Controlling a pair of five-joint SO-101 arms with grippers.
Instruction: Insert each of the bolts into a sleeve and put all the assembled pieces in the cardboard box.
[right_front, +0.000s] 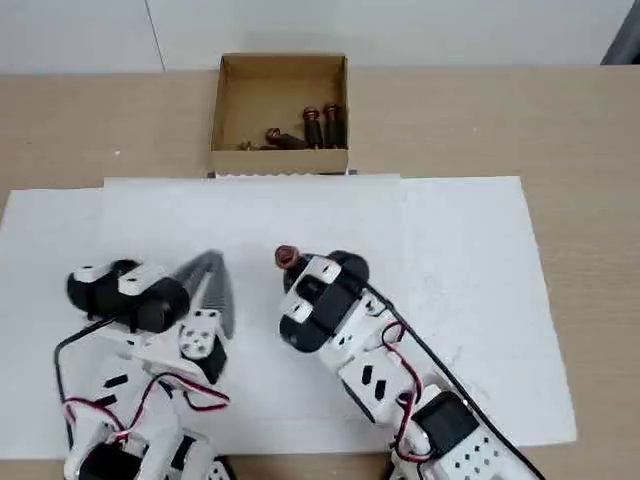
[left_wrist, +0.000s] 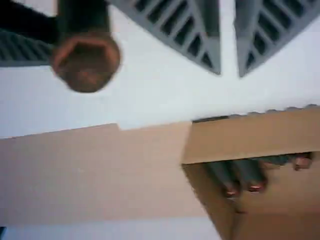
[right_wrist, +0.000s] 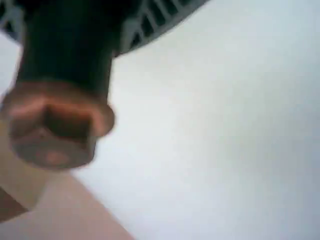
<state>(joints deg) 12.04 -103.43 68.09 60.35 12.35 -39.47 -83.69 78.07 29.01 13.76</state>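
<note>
One piece (right_front: 287, 257) is in play right now: a dark sleeve (right_wrist: 65, 55) with a coppery bolt (right_wrist: 52, 132) in it. The hex head sits snug against the sleeve's end, so to me that one looks assembled. The right hand (right_front: 293, 266) is clamped on the sleeve and holds it over the paper (right_front: 470, 300), roughly mid-sheet. The head end points toward the box (right_front: 280, 162) but is well short of it. The left hand (left_wrist: 227, 72) sits just beside the piece, fingers a little apart with nothing between them, tips aimed toward the box too. In the box there are at least three done pieces (right_front: 313, 126) lying by the near wall, two side by side and one crosswise next to them. There might be a fourth bit toward the other corner, but it's too small for me to call. The box sits on the bare desk (right_front: 580, 150), right at the far edge of the paper. My read is that most of the job is done and the inserting for this one is finished. What's left is hauling it over the box wall and letting go. Whether more loose bolts or sleeves are tucked under the arms, I can't tell from here.
</note>
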